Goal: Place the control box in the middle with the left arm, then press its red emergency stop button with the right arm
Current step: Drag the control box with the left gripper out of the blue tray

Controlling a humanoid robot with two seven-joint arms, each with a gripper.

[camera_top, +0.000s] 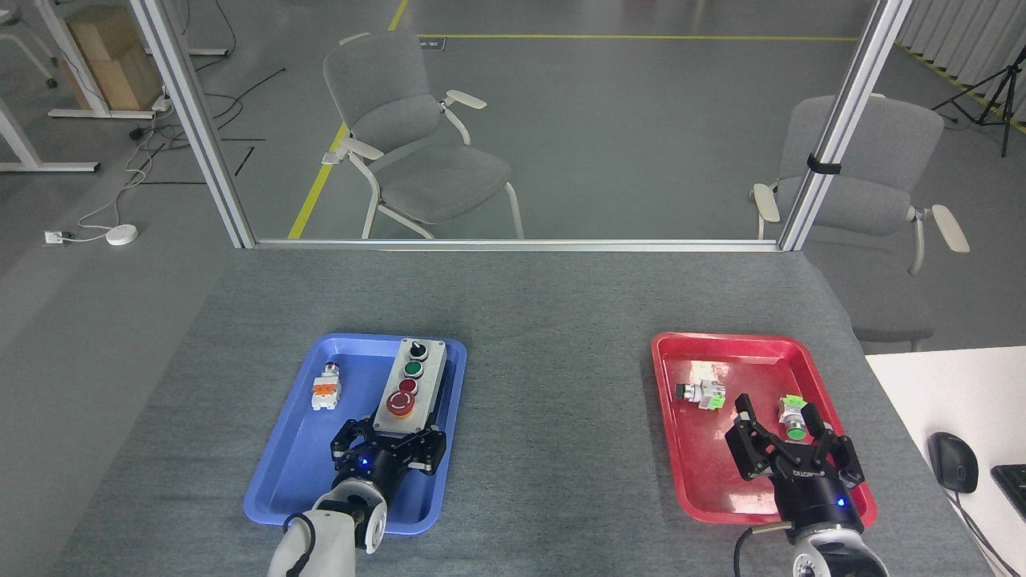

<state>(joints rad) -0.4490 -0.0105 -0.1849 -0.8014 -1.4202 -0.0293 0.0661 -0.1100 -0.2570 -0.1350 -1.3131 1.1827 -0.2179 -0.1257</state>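
The control box (410,382) is an oblong light-grey box with a black knob, a green button, a small red button and a big red emergency stop button (399,404) at its near end. It is over the right half of the blue tray (296,473). My left gripper (390,439) comes in from below, and its black fingers close around the box's near end. My right gripper (781,423) hangs open over the red tray (705,489), its fingers spread, nothing between them.
A small orange-and-white push-button part (326,393) lies in the blue tray's left half. The red tray holds a black-capped part (700,392) and a green-capped part (793,419) just beyond my right fingertips. A computer mouse (952,462) sits on a white desk at right.
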